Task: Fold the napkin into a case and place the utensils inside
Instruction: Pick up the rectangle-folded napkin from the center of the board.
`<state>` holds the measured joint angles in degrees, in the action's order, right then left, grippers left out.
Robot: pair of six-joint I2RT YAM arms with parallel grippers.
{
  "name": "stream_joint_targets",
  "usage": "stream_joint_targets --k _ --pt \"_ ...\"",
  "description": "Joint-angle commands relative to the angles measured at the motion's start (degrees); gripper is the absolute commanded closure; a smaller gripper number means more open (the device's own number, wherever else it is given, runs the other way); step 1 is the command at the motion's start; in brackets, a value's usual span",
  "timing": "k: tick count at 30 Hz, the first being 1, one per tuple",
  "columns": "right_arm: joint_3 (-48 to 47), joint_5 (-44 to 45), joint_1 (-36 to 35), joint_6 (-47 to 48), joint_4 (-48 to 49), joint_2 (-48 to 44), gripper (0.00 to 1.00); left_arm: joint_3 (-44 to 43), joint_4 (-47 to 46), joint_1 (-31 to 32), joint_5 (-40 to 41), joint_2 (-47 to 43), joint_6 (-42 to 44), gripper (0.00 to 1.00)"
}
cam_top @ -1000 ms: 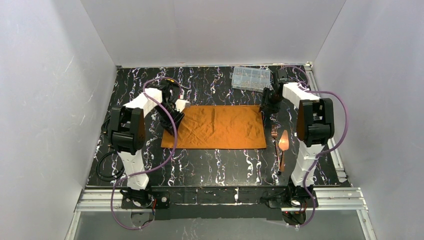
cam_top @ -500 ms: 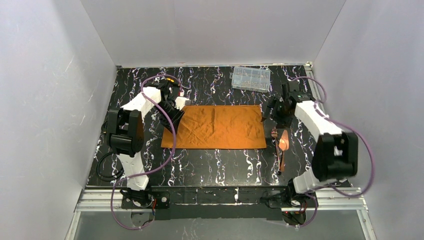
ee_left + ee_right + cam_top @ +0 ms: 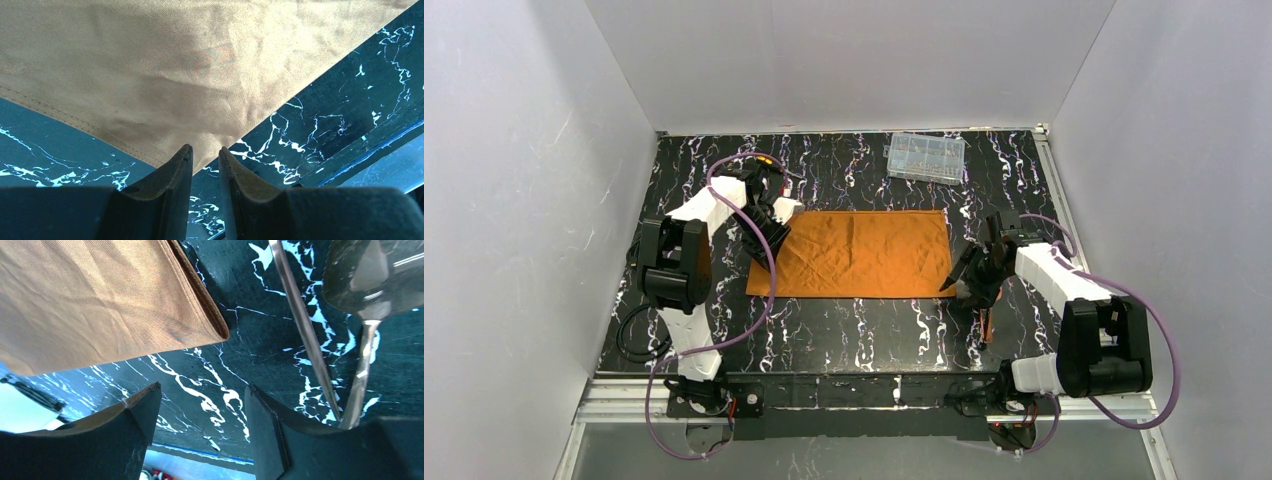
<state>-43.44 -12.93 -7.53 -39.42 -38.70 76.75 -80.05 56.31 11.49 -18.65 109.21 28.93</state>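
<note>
The napkin [image 3: 859,253] lies folded into a flat rectangle mid-table. Its near-left corner tip sits in the narrow gap of the left gripper [image 3: 205,150]; I cannot tell if it is pinched. The right gripper [image 3: 200,390], jaws wide apart, hovers just short of the near-right corner, with the utensils [image 3: 300,325] beside it.

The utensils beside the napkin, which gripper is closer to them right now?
Right. The right gripper is just beside the utensils, at the near right corner of the napkin. The left gripper is at the napkin's near left corner, on the opposite side.
</note>
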Motion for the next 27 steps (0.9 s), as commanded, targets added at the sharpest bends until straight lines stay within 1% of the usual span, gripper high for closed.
stream_joint_targets --k 1,5,10,18,27 --pt "1.61 -3.28 -0.15 -3.83 4.74 0.86 0.31 -0.06 0.73 0.2 1.13 -1.51 1.25 0.76" --pt "2.79 -2.09 -0.18 -5.12 8.58 1.62 0.34 -0.28 1.11 0.2 1.14 -1.87 1.45 0.76" --pt "5.29 1.64 -0.11 -6.58 11.52 1.77 0.38 -0.08 1.24 0.2 1.39 -2.1 1.63 0.76" --pt "7.31 6.49 -0.14 -7.83 12.34 -0.35 0.43 -0.41 1.52 0.05 2.89 -1.24 2.76 0.76" --pt "9.7 7.16 -0.16 -10.59 16.78 -1.15 0.55 -0.06 1.85 -0.82 4.78 -0.93 4.98 0.76"
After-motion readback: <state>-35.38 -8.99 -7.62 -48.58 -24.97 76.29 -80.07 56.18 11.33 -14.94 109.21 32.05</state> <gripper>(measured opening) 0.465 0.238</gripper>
